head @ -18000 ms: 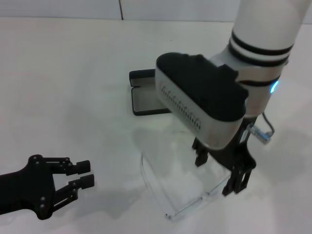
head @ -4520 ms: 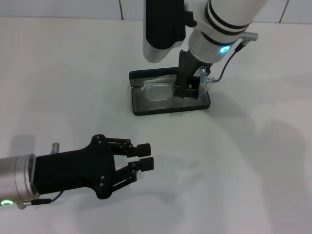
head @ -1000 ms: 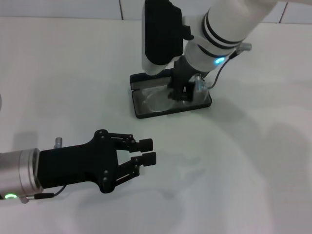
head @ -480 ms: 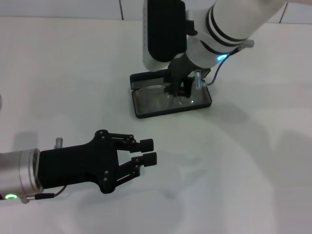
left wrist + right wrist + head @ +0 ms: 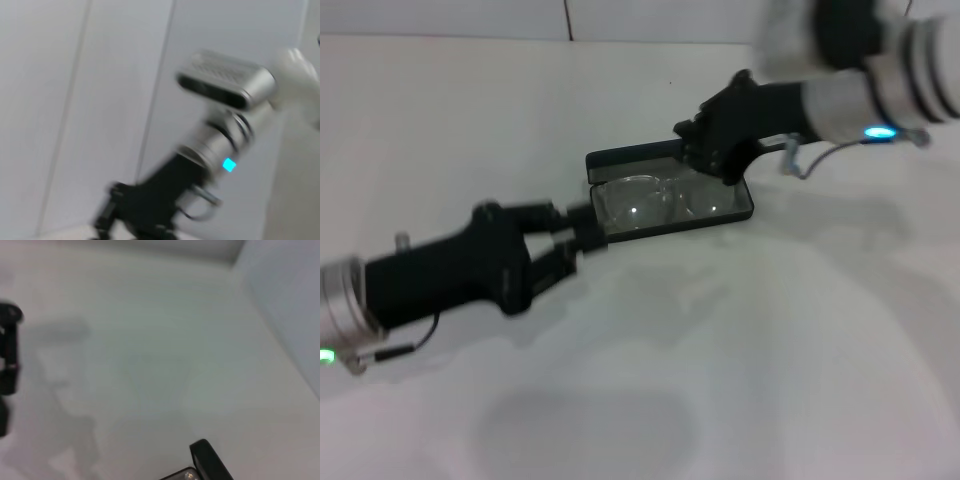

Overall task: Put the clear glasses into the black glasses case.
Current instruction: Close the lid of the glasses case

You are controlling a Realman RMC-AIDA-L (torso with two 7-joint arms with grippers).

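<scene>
1. Left gripper [image 5: 588, 231]: fingers slightly apart, holding nothing, tips well above the table, only overlapping the near-left corner of the black glasses case [image 5: 740, 212] in the head view.
2. Right gripper [image 5: 712, 155]: over the case's far edge, above the hinge side; blurred, so I cannot tell how its fingers stand.
3. Clear glasses [image 5: 665, 202]: lying inside the open case tray, between the two grippers, lenses side by side.
4. Case lid [image 5: 630, 155]: standing open behind the tray, beside the right gripper.
5. Case sits on the white table [image 5: 740, 350].
</scene>
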